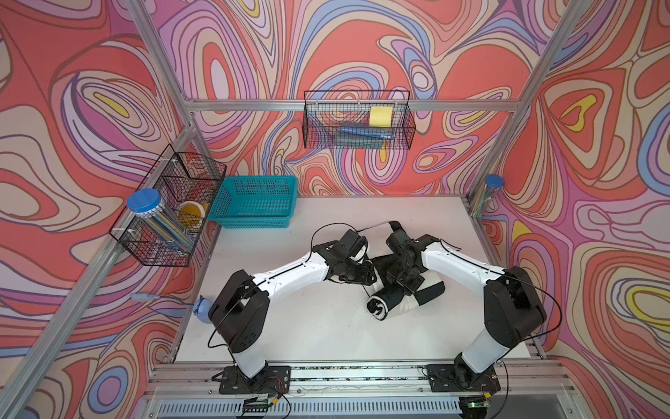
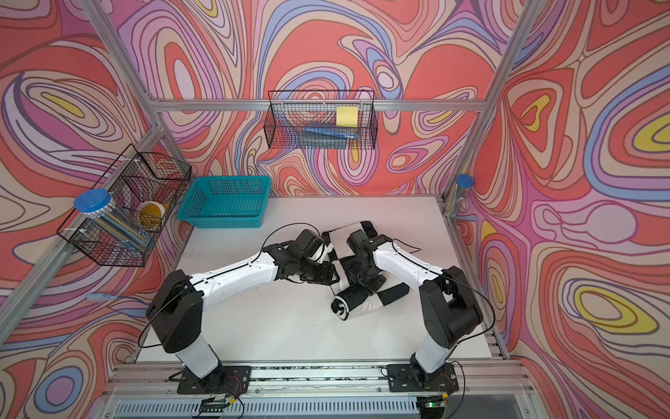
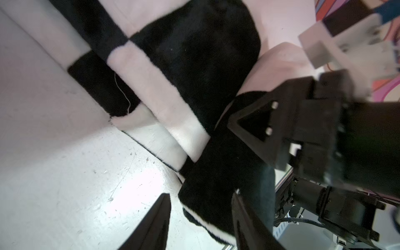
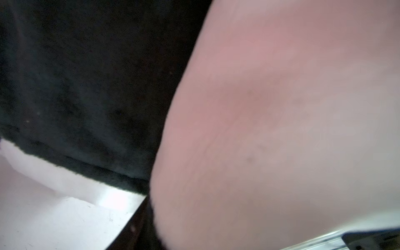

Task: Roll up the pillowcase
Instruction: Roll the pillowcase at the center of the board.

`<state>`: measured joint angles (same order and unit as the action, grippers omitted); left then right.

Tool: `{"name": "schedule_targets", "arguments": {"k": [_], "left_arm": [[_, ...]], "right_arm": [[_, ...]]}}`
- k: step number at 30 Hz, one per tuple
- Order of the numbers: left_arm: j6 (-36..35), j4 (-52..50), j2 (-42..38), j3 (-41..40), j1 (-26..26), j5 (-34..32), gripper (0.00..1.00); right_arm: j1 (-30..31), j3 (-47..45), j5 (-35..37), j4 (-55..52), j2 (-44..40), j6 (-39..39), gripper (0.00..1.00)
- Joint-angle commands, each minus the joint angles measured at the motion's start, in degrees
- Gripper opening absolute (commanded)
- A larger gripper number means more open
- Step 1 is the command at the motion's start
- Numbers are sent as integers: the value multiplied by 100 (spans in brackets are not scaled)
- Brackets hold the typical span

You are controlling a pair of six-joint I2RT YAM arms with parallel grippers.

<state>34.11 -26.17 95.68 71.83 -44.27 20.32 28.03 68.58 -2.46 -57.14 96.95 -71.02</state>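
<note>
The black and white checked pillowcase (image 1: 431,292) (image 2: 395,292) lies right of the table's middle. Its near part is wound into a roll whose spiral end (image 1: 377,308) faces the front left, and flat cloth stretches behind it. My left gripper (image 1: 362,274) (image 3: 201,194) hangs at the cloth's left edge with its jaws open. A black corner of the cloth (image 3: 216,194) lies between them, against one finger, and the other finger (image 3: 155,223) stands over bare table. My right gripper (image 1: 404,281) is low over the roll. In the right wrist view the plush (image 4: 86,86) fills the picture and hides the jaws.
A teal plastic basket (image 1: 255,201) stands at the back left of the white table (image 1: 308,326). A wire basket (image 1: 170,206) with a blue-lidded jar hangs on the left frame, and another (image 1: 359,121) on the back rail. The two arms nearly meet above the cloth.
</note>
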Motion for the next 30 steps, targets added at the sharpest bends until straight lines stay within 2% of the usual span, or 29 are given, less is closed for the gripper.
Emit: {"name": "schedule_targets", "arguments": {"k": [1,3,6,9,11,18,22,30], "left_arm": [[-334,-231,-382,-173,6,-71,52],[-400,-161,-431,-211,-16,161,49],[-407,28,-281,-173,-121,531,35],[-219,328,-12,-69,-203,677,16],[-52,461,177,49,-196,706,9],[234,637,574,514,-222,557,6],[292,696,612,538,-278,322,6],[293,458,1259,493,-354,147,0]], "right_arm": [[-158,215,79,399,180,166,53],[-267,230,-26,693,272,118,54],[-281,357,-168,1013,626,95,54],[-284,336,-379,1357,890,37,54],[-290,192,-442,1697,880,-88,53],[-319,-36,-495,1989,887,-158,53],[-357,-273,-530,2278,781,-306,53],[-421,-309,-561,2381,680,-333,52]]}}
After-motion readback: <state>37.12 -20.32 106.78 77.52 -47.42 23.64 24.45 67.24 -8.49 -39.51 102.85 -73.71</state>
